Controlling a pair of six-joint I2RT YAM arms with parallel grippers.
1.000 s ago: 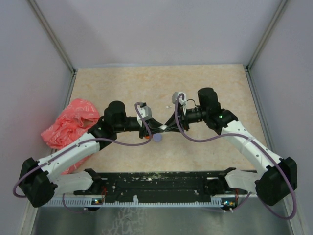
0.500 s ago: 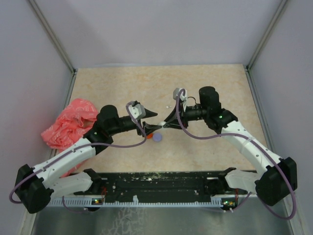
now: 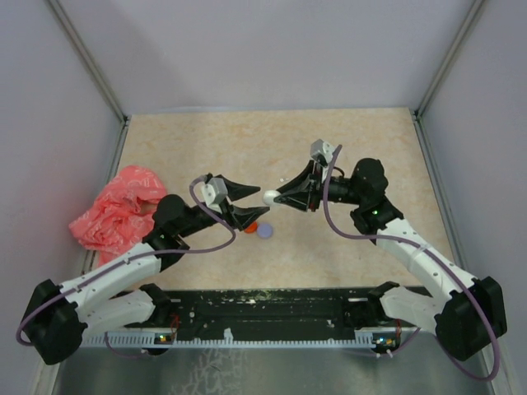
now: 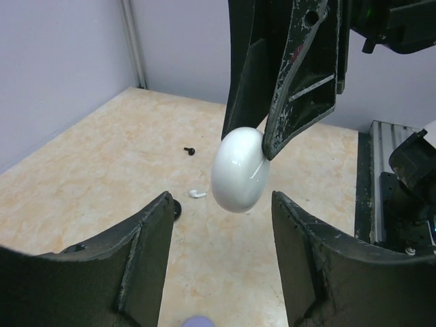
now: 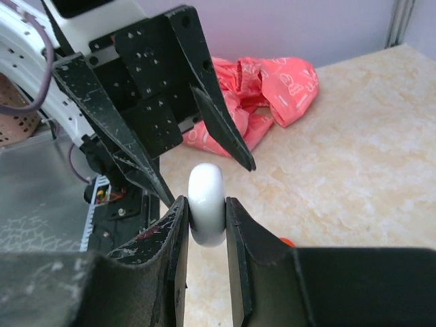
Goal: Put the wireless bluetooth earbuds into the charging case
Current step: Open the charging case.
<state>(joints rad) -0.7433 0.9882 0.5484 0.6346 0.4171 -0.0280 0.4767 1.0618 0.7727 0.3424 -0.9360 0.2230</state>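
Note:
The charging case (image 3: 271, 197) is a glossy white oval, closed, held off the table. My right gripper (image 3: 280, 197) is shut on it; in the right wrist view the case (image 5: 206, 204) stands on edge between the two pads of the gripper (image 5: 206, 201). My left gripper (image 3: 263, 202) faces it from the left, open, with nothing between its fingers (image 4: 221, 201); the case (image 4: 237, 170) hangs just beyond the tips. One white earbud (image 4: 197, 194) lies on the table under the case, and a tiny black bit (image 4: 190, 150) lies farther back.
A crumpled pink bag (image 3: 115, 206) lies at the left wall. A lilac disc (image 3: 264, 233) and an orange-red bit (image 3: 251, 228) sit on the table below the grippers. A black rail (image 3: 263, 309) runs along the near edge, and grey walls stand on three sides.
My left gripper has opened and drawn back to the left, off the case. The right gripper has kept the case and shifted slightly up.

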